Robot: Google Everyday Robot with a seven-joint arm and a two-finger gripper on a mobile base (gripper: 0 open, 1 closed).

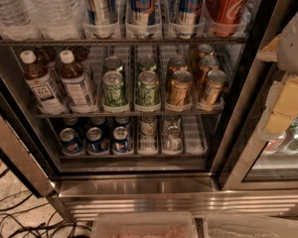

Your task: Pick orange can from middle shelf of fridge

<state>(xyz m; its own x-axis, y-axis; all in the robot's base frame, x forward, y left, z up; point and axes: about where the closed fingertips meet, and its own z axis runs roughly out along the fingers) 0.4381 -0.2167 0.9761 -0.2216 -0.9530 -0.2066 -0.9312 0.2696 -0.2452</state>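
— Where is the gripper hanging?
— It is hanging at the right edge, in front of the fridge frame, well apart from the cans; it is wide open.
— And the orange can?
— It is standing near the front of the middle shelf, just right of the green cans.

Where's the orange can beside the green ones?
In the camera view the orange can stands on the middle shelf, front row, right of centre, between a green can and another orange can; the hand is at the right edge.
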